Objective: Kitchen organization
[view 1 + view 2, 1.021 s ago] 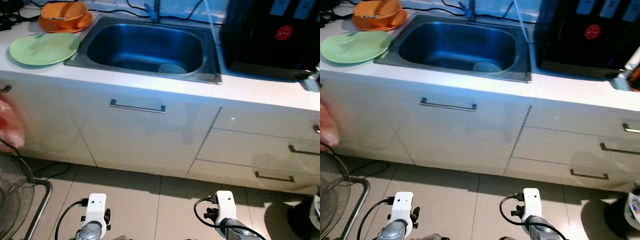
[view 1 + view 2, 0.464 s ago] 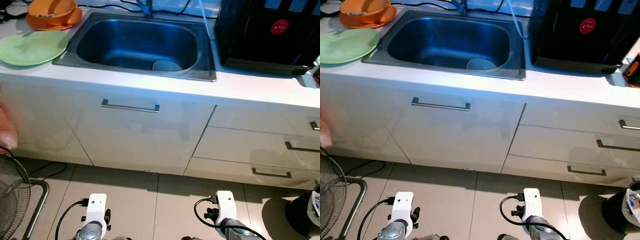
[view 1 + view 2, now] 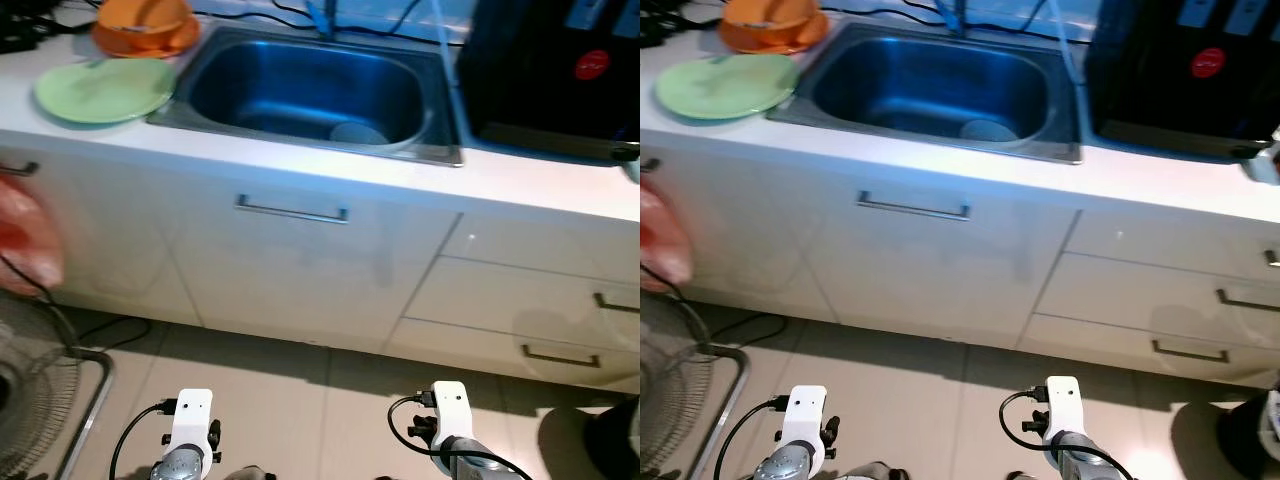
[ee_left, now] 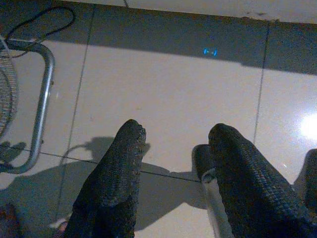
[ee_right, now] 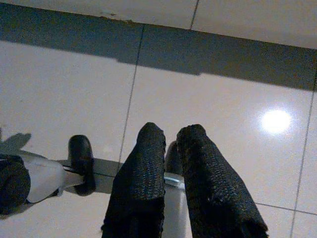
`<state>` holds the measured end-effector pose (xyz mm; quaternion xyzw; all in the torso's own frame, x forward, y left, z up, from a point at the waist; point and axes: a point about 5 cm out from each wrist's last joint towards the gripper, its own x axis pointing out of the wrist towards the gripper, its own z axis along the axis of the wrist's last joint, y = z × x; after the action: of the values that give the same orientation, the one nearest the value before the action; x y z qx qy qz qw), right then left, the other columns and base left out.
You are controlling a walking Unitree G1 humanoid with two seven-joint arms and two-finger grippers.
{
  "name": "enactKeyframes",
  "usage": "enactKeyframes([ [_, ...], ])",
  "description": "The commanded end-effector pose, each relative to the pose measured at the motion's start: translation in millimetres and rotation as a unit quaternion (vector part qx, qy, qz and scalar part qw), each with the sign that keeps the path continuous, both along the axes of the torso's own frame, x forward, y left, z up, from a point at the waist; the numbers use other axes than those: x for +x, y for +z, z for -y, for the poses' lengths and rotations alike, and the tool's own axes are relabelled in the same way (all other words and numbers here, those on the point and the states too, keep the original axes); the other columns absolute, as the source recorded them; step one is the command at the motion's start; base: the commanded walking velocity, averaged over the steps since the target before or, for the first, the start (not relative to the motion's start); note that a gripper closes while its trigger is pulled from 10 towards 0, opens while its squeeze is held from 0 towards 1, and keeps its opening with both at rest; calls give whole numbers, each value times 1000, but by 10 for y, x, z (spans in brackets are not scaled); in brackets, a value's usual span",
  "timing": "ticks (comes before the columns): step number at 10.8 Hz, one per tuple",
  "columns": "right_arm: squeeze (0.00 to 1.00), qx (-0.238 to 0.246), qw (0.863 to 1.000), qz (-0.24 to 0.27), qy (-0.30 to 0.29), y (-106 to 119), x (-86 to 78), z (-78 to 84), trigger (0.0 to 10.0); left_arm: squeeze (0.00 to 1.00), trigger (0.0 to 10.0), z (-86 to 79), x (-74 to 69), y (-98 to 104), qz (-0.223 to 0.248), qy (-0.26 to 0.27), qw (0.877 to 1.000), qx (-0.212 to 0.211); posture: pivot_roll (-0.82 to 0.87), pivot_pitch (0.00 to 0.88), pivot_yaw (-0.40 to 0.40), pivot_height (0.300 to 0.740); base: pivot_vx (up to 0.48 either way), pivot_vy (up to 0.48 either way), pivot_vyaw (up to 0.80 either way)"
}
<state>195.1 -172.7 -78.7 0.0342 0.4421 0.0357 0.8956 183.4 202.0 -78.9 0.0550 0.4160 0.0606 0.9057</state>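
A steel sink (image 3: 262,88) is set in the white counter (image 3: 520,175), with a small pale bowl (image 3: 358,133) lying at its bottom. Left of the sink lies a green plate (image 3: 105,90), and behind it an orange bowl (image 3: 145,22) rests on an orange plate. Both arms hang low in front of the cabinets, over the tiled floor. My left gripper (image 4: 177,134) is open with nothing between its fingers. My right gripper (image 5: 171,133) is shut and holds nothing.
A black appliance (image 3: 560,80) stands on the counter right of the sink. Below are a cabinet door with a bar handle (image 3: 292,210) and drawers (image 3: 560,300). A floor fan (image 3: 35,390) and a red bag (image 3: 25,245) are at the left, a dark bin (image 3: 612,440) at the right.
The whole picture has shifted right, so the camera has turned left. Both arms hang as before.
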Motion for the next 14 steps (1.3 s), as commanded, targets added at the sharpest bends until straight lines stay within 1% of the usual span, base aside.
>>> enactKeyframes([
  [1, 0, 3, 1000, -10, -7, -20, -37, 18, 10000, 0, 10000, -5, -46, -24, -9, 4, 1000, -1, 12, 109, -32, 740, 0, 439, 0],
  [7, 0, 3, 1000, -10, -6, -18, -34, 19, 10000, 0, 10000, -10, -49, -24, -8, 4, 1000, 0, 11, 109, -33, 740, 0, 413, 0],
  [10, 0, 2, 1000, -10, -7, -19, -37, 28, 10000, 0, 10000, 12, -7, -4, 3, 3, 1000, -6, 10, 110, -36, 740, 0, 0, 0],
  [12, 0, 1, 1000, -10, -5, -17, -36, 39, 10000, 0, 10000, 18, -4, -6, 0, 5, 1000, -4, 12, 108, -39, 740, 0, 0, 0],
  [14, 0, -1, 1000, -11, -4, -18, -40, 46, 10000, 0, 10000, 32, -5, -9, 0, 5, 1000, -4, 11, 108, -41, 740, 407, 0, 0],
])
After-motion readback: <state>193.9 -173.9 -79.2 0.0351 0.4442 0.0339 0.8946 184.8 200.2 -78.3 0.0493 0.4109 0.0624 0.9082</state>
